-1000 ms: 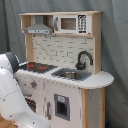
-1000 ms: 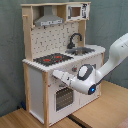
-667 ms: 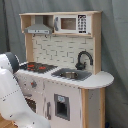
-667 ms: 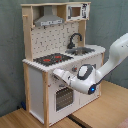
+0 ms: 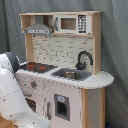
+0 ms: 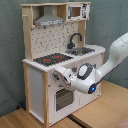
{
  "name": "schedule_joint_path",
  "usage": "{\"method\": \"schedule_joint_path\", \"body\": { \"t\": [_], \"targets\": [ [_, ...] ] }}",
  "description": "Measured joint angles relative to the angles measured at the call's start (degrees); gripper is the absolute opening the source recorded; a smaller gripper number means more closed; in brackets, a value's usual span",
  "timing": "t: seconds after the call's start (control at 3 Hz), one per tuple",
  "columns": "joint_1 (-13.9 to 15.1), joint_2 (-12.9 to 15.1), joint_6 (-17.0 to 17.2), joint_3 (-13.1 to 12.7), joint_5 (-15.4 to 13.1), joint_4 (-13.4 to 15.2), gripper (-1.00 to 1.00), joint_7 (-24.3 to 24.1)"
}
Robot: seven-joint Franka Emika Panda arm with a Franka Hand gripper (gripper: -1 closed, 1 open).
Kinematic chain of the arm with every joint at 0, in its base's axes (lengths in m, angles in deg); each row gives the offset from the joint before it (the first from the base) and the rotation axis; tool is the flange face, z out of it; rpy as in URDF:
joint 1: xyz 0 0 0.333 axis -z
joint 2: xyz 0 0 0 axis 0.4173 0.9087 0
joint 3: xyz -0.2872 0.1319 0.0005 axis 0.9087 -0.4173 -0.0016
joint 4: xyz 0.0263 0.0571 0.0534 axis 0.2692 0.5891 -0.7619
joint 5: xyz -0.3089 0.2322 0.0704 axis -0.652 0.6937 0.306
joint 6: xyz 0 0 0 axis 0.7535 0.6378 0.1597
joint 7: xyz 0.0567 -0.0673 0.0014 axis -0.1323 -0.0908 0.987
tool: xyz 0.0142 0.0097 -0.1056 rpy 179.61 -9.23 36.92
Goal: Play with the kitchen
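The kitchen (image 5: 62,70) fills the middle of both exterior views, a tall light-wood and white toy unit in front of a grey curtain (image 5: 115,45). In the first exterior view the grey hood (image 5: 39,29) sits in the upper left of the frame and the small microwave (image 5: 72,23) beside it in the upper centre. The black-red stovetop (image 5: 37,66) lies at centre left, the sink (image 5: 71,75) just right of it, with the black faucet (image 5: 84,59) arching over the basin. A windowed door (image 5: 62,106) shows in the lower centre.

In the second exterior view the unit stands on a wooden table (image 6: 107,107), which takes up the bottom of the frame. The white arm (image 6: 112,60) enters from the right edge and bends down to the centre, where the gripper (image 6: 59,76) sits right against the front panel just under the stovetop, above the windowed oven door (image 6: 63,97). The wrist covers part of that panel, but a knob there can still be made out. Whether the fingers are apart or together cannot be told.

In the first exterior view the arm's white body fills the lower left corner and hides the lower left front of the kitchen.

Compared with a second ago, the arm and the kitchen sit in the same places in both exterior views, but the gripper has turned a little.
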Motion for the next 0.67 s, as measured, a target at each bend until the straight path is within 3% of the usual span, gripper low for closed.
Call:
{"method": "schedule_joint_path", "body": {
  "t": [0.67],
  "targets": [
    [0.0,0.1,-0.1,0.0,0.0,0.0,-1.0,-12.2]
  ]
}}
